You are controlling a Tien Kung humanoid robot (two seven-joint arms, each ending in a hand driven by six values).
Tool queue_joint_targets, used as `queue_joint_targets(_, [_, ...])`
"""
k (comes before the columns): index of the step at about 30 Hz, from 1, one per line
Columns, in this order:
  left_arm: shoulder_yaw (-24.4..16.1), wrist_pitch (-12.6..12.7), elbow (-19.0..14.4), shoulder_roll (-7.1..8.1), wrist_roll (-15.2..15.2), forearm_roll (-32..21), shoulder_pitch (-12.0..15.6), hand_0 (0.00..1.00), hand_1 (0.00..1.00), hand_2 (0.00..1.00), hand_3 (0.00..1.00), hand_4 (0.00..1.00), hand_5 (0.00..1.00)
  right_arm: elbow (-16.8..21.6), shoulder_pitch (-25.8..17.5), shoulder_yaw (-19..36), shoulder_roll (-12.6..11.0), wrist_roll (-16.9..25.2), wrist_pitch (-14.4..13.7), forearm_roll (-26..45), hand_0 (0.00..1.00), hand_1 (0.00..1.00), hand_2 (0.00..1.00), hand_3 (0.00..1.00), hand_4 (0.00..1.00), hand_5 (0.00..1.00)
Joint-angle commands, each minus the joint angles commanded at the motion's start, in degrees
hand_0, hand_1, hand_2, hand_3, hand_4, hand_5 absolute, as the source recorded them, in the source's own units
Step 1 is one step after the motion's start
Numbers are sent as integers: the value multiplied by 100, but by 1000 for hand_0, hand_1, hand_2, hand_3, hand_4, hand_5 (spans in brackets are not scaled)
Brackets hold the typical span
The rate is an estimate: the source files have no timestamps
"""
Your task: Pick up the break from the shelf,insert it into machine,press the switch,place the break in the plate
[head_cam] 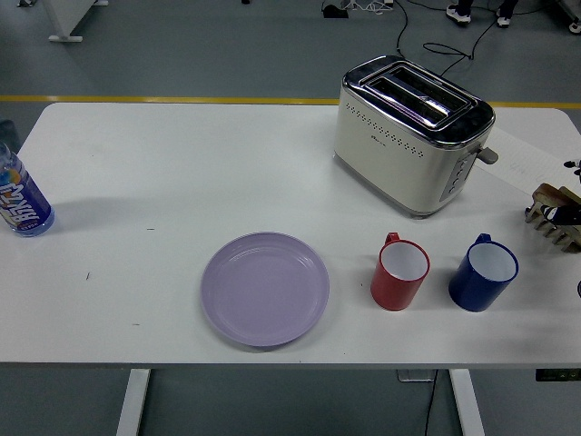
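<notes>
A small wooden slotted rack (556, 214), cut off by the picture's right edge, stands on the white desk (182, 173) with a dark shape lying across its slots; whether that shape is part of the robot's right hand or something else cannot be told, and brown slices of bread can be made out in it. Neither arm can be clearly made out, so whether either hand is released or clenched cannot be told.

Left of the rack and farther back stands a cream two-slot toaster with a polished chrome top (413, 133), set at an angle, its slots showing only dark openings and its grey lever and buttons on the end facing the rack. Nearer the front edge, a dark blue mug with a white inside (484, 272) and a red mug with a white inside (400, 272) stand upright side by side, apart from each other, handles turned toward the far side.

Left of the red mug, a round lilac plastic plate (264, 288) lies flat, with nothing on it. Well apart, at the desk's left edge, a clear bottle with a blue label (20, 202) stands upright. Beyond the desk a yellow line (163, 98) runs across the grey floor.
</notes>
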Motion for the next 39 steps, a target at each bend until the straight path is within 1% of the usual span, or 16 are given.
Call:
queue_joint_targets(3, [-6, 6, 0, 0, -1, -6, -6, 655, 551, 552, 591, 420, 855, -84, 71, -62, -9, -57, 4, -26, 759, 717, 755, 792, 723, 120])
queue_joint_targets(4, [-3, 7, 0, 1, -2, -12, -6, 655, 550, 552, 592, 420, 852, -103, 90, -81, -12, -83, 17, -40, 659, 648, 701, 756, 722, 117])
queue_joint_targets(9, [3, 9, 0, 2, -2, -18, -6, 655, 550, 552, 592, 420, 852, -149, 142, -168, -37, -196, 94, -60, 659, 648, 701, 756, 722, 117])
queue_joint_targets(10, [8, 9, 0, 2, -4, -24, -5, 656, 549, 549, 591, 420, 852, -150, 156, -208, -54, -224, 121, -72, 592, 598, 660, 705, 638, 95])
queue_joint_targets(16, [6, 11, 0, 3, -2, -24, -1, 656, 549, 549, 591, 420, 852, -152, 227, -344, -115, -346, 157, -162, 592, 598, 660, 705, 638, 95])
queue_joint_targets(17, [8, 11, 0, 3, -2, -25, 0, 656, 549, 550, 592, 421, 852, -153, 237, -356, -119, -358, 153, -170, 489, 516, 603, 643, 611, 98])
queue_joint_targets(22, [19, 12, 0, 5, -3, -34, -4, 656, 549, 550, 592, 421, 852, -162, 297, -416, -133, -405, 148, -210, 489, 516, 603, 643, 611, 98])
queue_joint_targets(23, [22, 12, 0, 6, -4, -36, -4, 655, 549, 549, 592, 422, 854, -162, 299, -418, -133, -407, 148, -210, 431, 450, 560, 572, 593, 89])
queue_joint_targets(28, [18, 16, 0, 5, -6, -39, -9, 655, 549, 549, 592, 422, 854, -188, 326, -438, -139, -448, 182, -201, 431, 450, 560, 572, 593, 89])
queue_joint_targets(29, [21, 17, 0, 5, -8, -47, -10, 656, 549, 549, 592, 424, 855, -198, 332, -451, -148, -450, 184, -195, 375, 386, 528, 542, 582, 100])
queue_joint_targets(34, [26, 17, 0, 6, -9, -52, -12, 656, 549, 549, 592, 424, 855, -228, 371, -501, -176, -430, 164, -205, 375, 386, 528, 542, 582, 100])
queue_joint_targets(35, [23, 18, 0, 6, -8, -48, -11, 655, 549, 550, 592, 424, 856, -233, 384, -517, -186, -418, 151, -209, 264, 325, 489, 501, 573, 100])
queue_joint_targets(39, [27, 16, 0, 9, -7, -47, -10, 655, 549, 550, 592, 424, 856, -239, 422, -568, -236, -387, 128, -207, 264, 325, 489, 501, 573, 100])
